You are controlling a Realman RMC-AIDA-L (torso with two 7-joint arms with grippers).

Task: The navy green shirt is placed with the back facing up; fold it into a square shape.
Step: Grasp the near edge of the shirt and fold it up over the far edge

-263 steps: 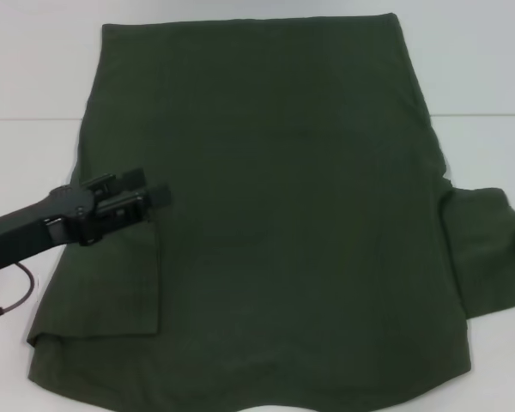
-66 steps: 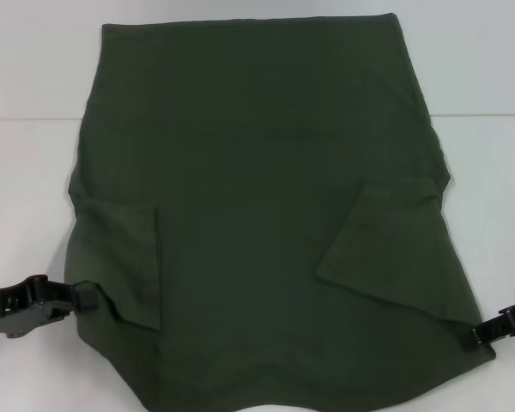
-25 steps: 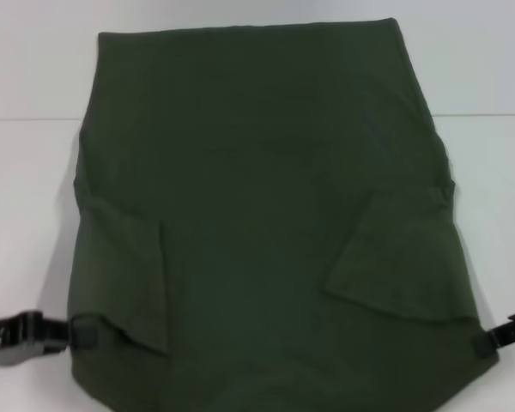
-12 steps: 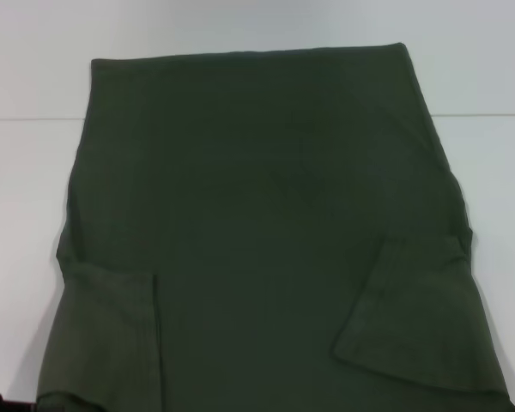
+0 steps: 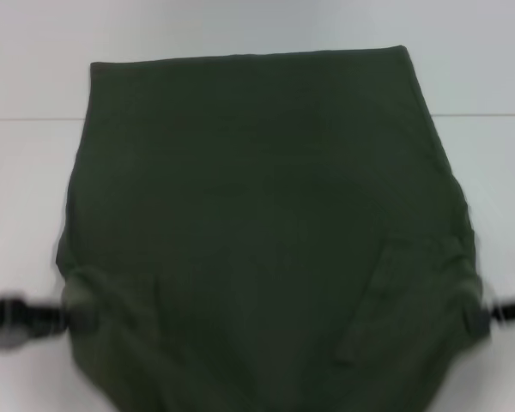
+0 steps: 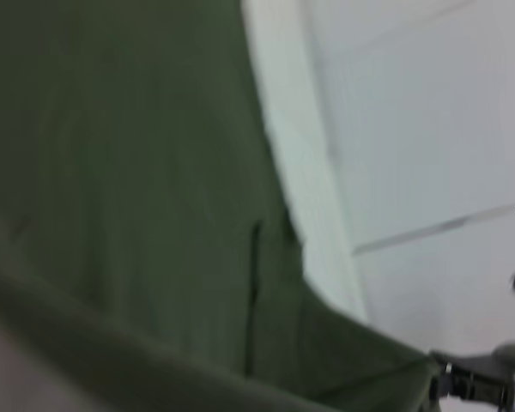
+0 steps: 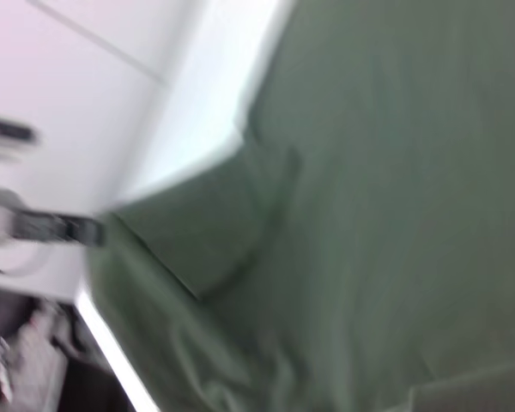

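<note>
On white table, navy green shirt back up, sleeves folded in; left gripper and right gripper clamped on its side edges.

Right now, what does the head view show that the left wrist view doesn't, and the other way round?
Only the head view shows most of the navy green shirt at once: its straight far edge, both folded-in sleeves, and the left hand and right hand at its two near corners. Only the left wrist view shows, from close up, a lifted near edge of the shirt in the foreground, with a fold line running along the cloth. Both show the dark olive cloth, the white table beside it, and the right hand at a shirt corner.
</note>
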